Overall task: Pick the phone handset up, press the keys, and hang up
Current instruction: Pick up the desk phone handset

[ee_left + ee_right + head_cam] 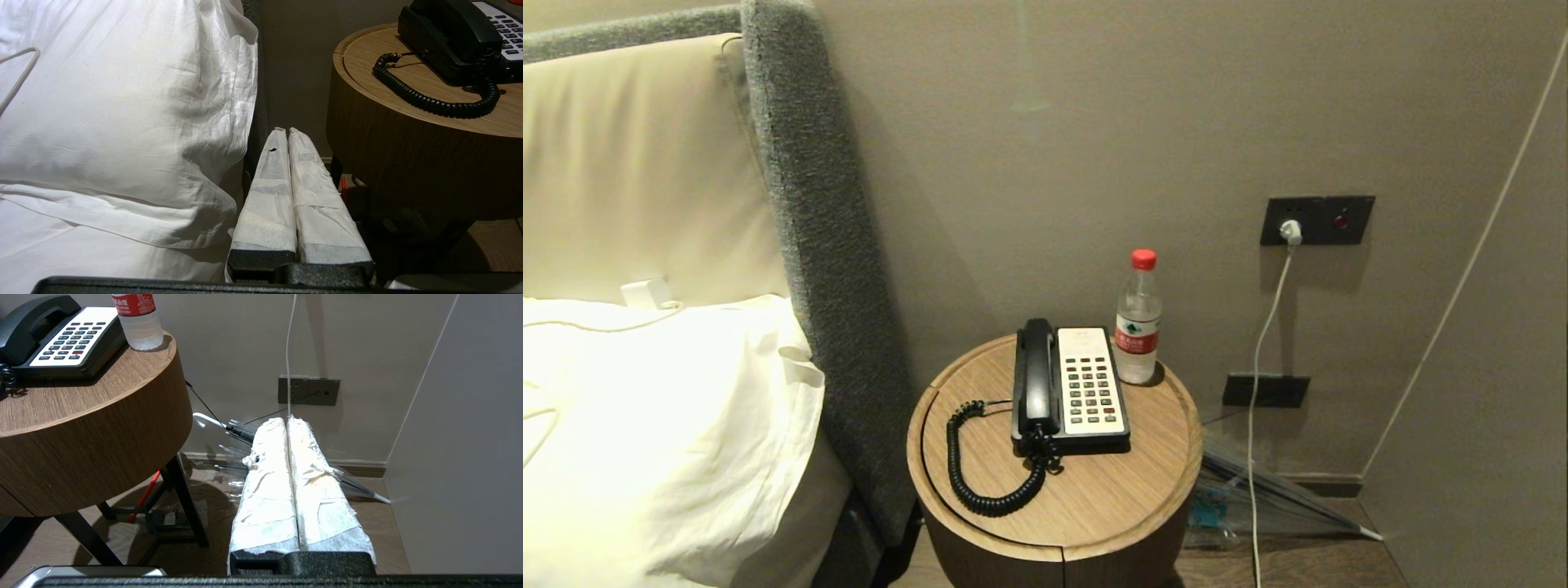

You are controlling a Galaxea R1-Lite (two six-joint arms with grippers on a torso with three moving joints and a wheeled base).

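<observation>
I see the bed first: a white pillow of crumpled cotton against a cream padded headboard edged in coarse grey fabric. Next to it stands the round wooden tabletop, its grain running across a flat disc set inside a raised rim, on dark legs (the right wrist view shows them). A folded clear umbrella lies on the wooden floor below the wall sockets, and a white cable hangs from the upper socket.

On the tabletop sits the phone base, a black plastic slab with a white keypad face and rows of small dark keys. The phone handset, long, black and glossy with rounded ends, rests in its cradle along the base's left side. Its coiled black cord loops over the wood in front. A clear plastic bottle with a red cap and red label stands upright just beside the base's far right corner.

My left gripper hangs low between pillow and table, its white-wrapped jaws pressed together on nothing. My right gripper sits low to the table's right, jaws likewise closed and empty.
</observation>
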